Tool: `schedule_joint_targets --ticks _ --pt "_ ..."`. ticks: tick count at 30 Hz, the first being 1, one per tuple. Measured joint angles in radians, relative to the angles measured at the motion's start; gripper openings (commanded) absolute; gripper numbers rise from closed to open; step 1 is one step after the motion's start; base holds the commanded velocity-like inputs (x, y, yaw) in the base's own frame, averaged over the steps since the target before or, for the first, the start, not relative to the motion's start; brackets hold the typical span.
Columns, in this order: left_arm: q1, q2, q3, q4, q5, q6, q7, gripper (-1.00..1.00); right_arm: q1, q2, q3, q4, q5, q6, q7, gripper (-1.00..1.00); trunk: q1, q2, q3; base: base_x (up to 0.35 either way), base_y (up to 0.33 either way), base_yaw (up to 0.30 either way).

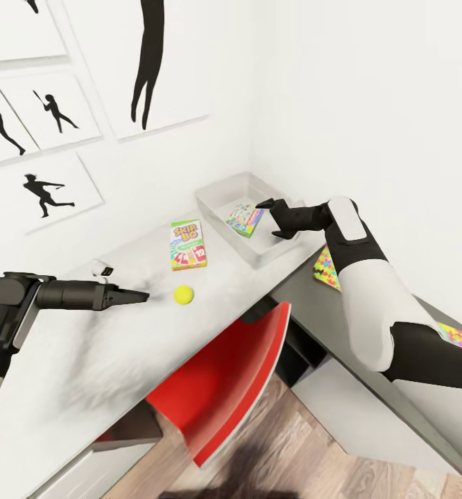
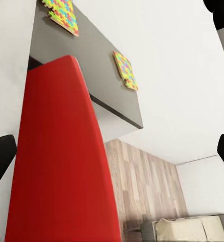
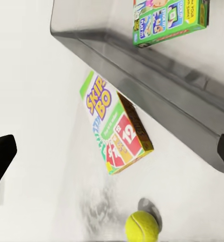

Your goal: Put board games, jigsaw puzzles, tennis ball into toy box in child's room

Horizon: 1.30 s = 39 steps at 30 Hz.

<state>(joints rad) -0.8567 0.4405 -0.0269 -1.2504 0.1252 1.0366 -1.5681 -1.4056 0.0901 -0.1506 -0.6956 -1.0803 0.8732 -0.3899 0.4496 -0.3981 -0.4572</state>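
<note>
The table [image 1: 64, 360] bears toy box [image 1: 220, 190], Skip-Bo box [image 1: 188, 244], tennis ball [image 1: 184, 295], puzzles [image 1: 326, 269].

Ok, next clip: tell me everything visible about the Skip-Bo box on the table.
The Skip-Bo box is a small flat rectangular card box with a green-edged white cover, orange-yellow "SKIP BO" lettering and red, blue and green number cards printed below. The right wrist view shows a yellow-orange side edge. It lies flat, face up and closed, on the pale table top, just outside the toy box and apart from it. The tennis ball sits nearby without touching. Neither gripper touches it.

"SKIP-BO", "12" on board game [image 1: 188, 244]
</note>
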Motion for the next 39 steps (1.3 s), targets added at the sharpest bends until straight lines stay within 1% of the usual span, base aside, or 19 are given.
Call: schedule_joint_targets --ticks 6,17,20,23,24,27,31,39 --pt "0.0 0.0 0.0 0.0 0.0 0.0 0.0 1.0 0.0 0.0 -0.001 -0.001 0.0 0.0 0.0 1.0 0.0 0.0 0.004 -0.086 0.118 -0.119" --pt "0.0 0.001 0.002 0.001 0.001 0.0 0.0 1.0 0.0 0.001 -0.002 -0.002 0.0 0.0 0.0 1.0 0.0 0.0 0.017 -0.012 0.016 -0.178" --pt "0.001 0.005 0.014 0.002 0.003 0.0 0.001 1.0 0.0 0.001 -0.001 -0.002 0.0 0.0 0.0 1.0 0.0 0.0 0.02 -0.002 0.002 -0.193" --pt "0.002 0.007 0.037 0.004 0.003 0.0 0.001 1.0 0.0 0.001 -0.001 -0.002 0.0 0.0 0.0 1.0 0.0 0.0 0.024 -0.001 0.001 -0.194" --pt "0.003 0.008 0.05 0.005 0.003 0.0 0.001 1.0 0.0 0.001 -0.002 -0.002 0.0 0.0 0.0 1.0 0.0 0.0 0.025 0.0 0.001 -0.195" --pt "0.003 0.009 0.063 0.009 0.003 0.0 0.001 1.0 0.0 0.001 -0.001 -0.002 0.0 0.0 0.0 1.0 0.0 0.0 0.029 0.0 0.0 -0.195" --pt "0.004 0.011 0.073 0.016 0.004 0.0 0.001 1.0 0.0 0.001 -0.001 -0.002 0.0 0.0 0.0 1.0 0.0 0.0 0.034 0.0 0.0 -0.193" --pt "0.004 0.011 0.077 0.021 0.004 0.0 0.001 1.0 0.0 0.002 -0.001 -0.002 -0.001 0.001 0.002 1.0 0.0 0.0 0.045 0.0 0.0 -0.122"
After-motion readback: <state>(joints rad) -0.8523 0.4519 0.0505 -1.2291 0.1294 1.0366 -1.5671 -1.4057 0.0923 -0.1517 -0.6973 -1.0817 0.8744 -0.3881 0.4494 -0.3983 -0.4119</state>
